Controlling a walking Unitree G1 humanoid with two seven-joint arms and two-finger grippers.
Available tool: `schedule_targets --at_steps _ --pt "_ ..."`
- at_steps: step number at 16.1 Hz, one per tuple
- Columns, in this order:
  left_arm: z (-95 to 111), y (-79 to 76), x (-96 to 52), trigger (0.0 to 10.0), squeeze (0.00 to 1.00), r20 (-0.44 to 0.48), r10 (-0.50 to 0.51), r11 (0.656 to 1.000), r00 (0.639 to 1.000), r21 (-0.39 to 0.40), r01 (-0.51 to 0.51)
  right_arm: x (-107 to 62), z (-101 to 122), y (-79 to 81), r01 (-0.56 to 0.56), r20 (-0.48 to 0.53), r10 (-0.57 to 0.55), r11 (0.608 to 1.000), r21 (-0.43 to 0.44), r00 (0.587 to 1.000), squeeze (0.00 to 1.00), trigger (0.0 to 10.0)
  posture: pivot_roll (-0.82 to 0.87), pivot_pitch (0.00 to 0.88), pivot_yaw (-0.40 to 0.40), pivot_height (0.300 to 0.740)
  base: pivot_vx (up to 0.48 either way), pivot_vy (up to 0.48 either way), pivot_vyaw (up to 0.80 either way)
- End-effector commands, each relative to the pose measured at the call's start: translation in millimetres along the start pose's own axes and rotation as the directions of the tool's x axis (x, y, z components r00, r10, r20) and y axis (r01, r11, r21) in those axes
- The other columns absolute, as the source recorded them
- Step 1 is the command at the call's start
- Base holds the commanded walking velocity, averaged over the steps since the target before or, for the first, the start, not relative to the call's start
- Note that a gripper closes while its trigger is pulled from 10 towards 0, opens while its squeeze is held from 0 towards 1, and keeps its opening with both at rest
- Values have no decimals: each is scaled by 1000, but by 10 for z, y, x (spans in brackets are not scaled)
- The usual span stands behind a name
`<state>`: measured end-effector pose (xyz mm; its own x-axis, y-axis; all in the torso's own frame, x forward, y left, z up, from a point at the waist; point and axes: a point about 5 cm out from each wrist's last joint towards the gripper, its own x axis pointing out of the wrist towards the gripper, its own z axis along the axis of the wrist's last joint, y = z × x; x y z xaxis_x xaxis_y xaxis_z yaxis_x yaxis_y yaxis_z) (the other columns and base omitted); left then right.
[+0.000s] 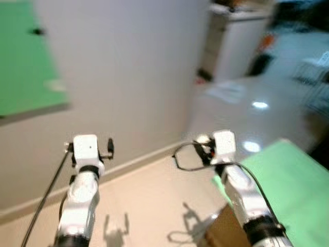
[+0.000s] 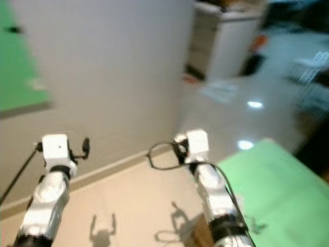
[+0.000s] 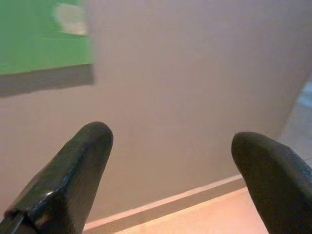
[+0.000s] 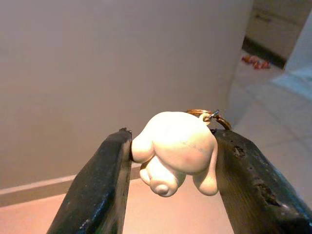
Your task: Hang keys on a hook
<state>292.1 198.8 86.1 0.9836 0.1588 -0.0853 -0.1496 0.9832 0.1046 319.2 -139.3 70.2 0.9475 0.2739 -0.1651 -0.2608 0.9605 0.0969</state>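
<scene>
Right gripper (image 4: 173, 161) jaws pinch smooth, rounded white figurine keychain (image 4: 174, 148) between them; thin brass ring (image 4: 214, 117) just past it. Left gripper (image 3: 170, 185) jaws spread wide, empty. Beyond: matte grey wall (image 4: 97, 73), green board (image 3: 39, 34).

Pale wall (image 1: 133, 77) with green board (image 1: 25, 56), glossy beige floor (image 1: 154, 200), white cabinet (image 1: 236, 41) beyond.
</scene>
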Motion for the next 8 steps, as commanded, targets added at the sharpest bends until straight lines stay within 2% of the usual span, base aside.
schedule_targets --at_steps 1,5,7,8 --pt "42 -71 -34 10000 0 1 -38 998 999 49 38 -48 0 -127 65 19 -66 997 38 998 0 0 38 0 -12 736 0 -472 688" --pt "69 -248 -142 10000 0 -45 -108 992 993 66 111 -155 -141 -181 99 -18 -98 993 68 995 0 0 26 0 -12 736 0 -472 697" --pt "81 -264 -109 10000 0 -54 -89 994 995 52 92 -168 -160 -195 91 -26 -89 994 65 996 0 0 26 0 -17 736 0 -382 694" --pt "109 -243 -63 10000 0 -57 -73 996 996 46 75 -147 -127 -202 84 -16 -83 994 67 996 0 0 27 0 -18 736 0 0 700"
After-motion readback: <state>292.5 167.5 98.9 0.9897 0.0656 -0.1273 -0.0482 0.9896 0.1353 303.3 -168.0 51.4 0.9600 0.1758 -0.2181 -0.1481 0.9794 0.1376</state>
